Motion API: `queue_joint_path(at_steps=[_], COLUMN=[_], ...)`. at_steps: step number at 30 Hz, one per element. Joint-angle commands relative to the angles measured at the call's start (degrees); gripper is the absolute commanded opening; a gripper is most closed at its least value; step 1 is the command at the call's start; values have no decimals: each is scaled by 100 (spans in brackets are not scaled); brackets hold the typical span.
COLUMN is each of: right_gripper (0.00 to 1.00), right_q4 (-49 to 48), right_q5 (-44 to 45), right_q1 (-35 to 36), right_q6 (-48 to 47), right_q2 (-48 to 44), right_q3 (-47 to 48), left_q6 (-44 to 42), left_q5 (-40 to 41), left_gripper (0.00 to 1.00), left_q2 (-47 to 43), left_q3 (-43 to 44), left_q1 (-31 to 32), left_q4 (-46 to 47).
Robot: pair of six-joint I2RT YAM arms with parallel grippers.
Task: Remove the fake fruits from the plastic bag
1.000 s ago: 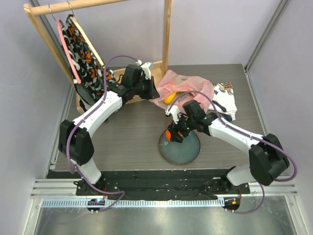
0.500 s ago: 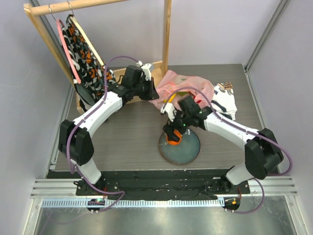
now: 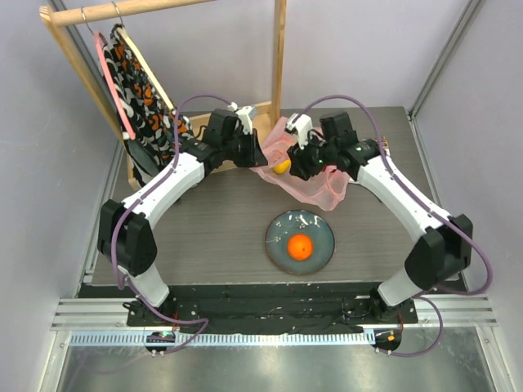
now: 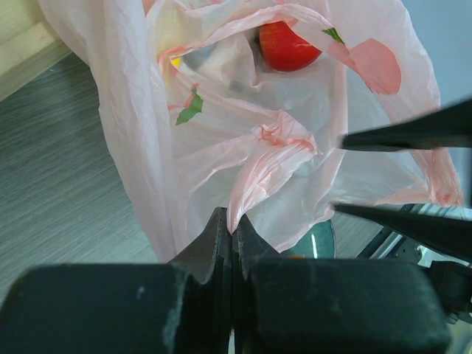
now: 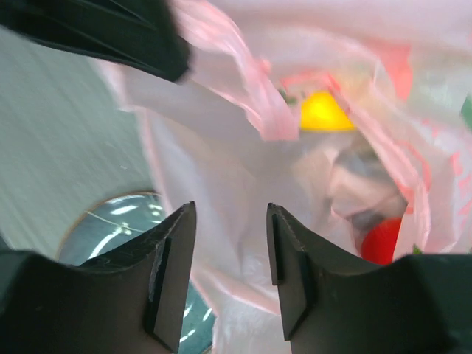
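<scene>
Moved: right gripper point(image 3: 304, 163), earlier low over the plate point(image 3: 320, 231), is now sitting at the bag point(image 3: 319, 186) in the upper centre. The orange point(image 3: 300, 246), earlier at its fingers, is now lying alone mid-plate.

Room: bare table point(image 3: 221, 216) is lying open left of the plate and between plate and bag. The rack point(image 3: 279, 65) post is standing just behind the bag.

Right gripper: jaws are standing partly apart and gripping nothing. Pink film is showing beyond the gap; whether it is touching the fingers cannot be told.

Left gripper point(image 3: 252, 152): jaws are pressing fully together on a pinch of bag film at the bag's left edge.

Arms: both are reaching forward and bending inward, meeting at the bag.

Contents: mango point(image 3: 281, 167) is showing at the bag's left side; apple point(image 4: 287, 46) is sitting inside.
</scene>
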State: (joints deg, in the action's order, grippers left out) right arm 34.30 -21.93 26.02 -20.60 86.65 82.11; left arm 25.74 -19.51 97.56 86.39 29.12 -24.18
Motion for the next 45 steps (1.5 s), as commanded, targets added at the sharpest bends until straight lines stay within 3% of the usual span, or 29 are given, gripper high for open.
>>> queue_joint_path(at_steps=[1,4,6,8,9,12,16,20,30,31,36,37,39,45], right_gripper=[47,43,46,57,68,81,84,86,91,89,47,42,34,27], right_q4=[-249,-363,-459,-539,-591,-592,-574,-574,-802,-811,-829,-829,-785,-65], right_q5=[804,971,1173,1488,1577,1622,1508,1297,831,831,1060,990,858,120], right_q1=[17,8,-9,-36,-53,-176,-334,-431,-458,-458,-545,-580,-711,-958], right_q6=[48,231,644,1030,1397,2258,3184,3791,4512,4530,4197,4144,4038,3459], right_q2=[492,957,1169,1485,1608,2013,2487,3023,3875,3946,3930,3773,3527,2261], right_q3=[-99,146,323,578,657,1017,1465,1747,2248,2362,2302,2223,1925,1064], left_q6=[186,247,248,265,265,274,274,309,19,-7,-165,-174,-183,-253], left_q5=[-273,-378,-431,-457,-457,-475,-860,-1739,-1899,-1890,-1697,-1653,-1609,-1451], left_gripper=[0,0,0,0,0,0,0,0,0,0,0,0,0,0], left_q2=[-272,-316,-369,-430,-448,-518,-545,-624,-712,-712,-615,-580,-510,-177], left_q3=[229,220,194,133,106,-8,-149,-324,-351,-360,-281,-246,-202,185], left_q1=[-12,-12,-21,-12,-12,-21,-21,-12,-12,-21,-21,-12,-21,-12], left_q4=[239,265,292,300,300,283,291,484,336,283,169,160,186,230])
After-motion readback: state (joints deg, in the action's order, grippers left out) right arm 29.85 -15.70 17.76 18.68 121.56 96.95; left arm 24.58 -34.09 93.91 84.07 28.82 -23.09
